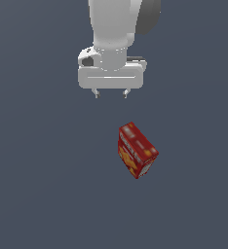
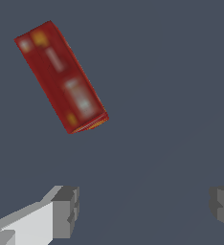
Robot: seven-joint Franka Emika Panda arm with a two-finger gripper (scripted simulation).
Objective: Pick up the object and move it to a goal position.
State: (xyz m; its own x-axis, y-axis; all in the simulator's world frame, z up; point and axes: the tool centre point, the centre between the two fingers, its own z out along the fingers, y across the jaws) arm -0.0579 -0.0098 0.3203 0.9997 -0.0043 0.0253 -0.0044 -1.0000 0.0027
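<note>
The red rectangular cardboard box [image 1: 137, 150] with yellow pictures and whitish patches is lying on the flat dark grey floor [image 1: 43, 185]. The white robot gripper [image 1: 111, 95] is hanging above it with its two fingers wide apart, holding nothing. The box is sitting turned at a slant, well apart from the fingers, a little toward the exterior view's right.

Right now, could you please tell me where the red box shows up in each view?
Exterior view: the red box lies below the gripper and toward the exterior view's right, apart from it.
Wrist view: the box lies slanted on the grey floor, beyond the open jaws, not between them.
Shared landmark: the gripper's fingertips.
</note>
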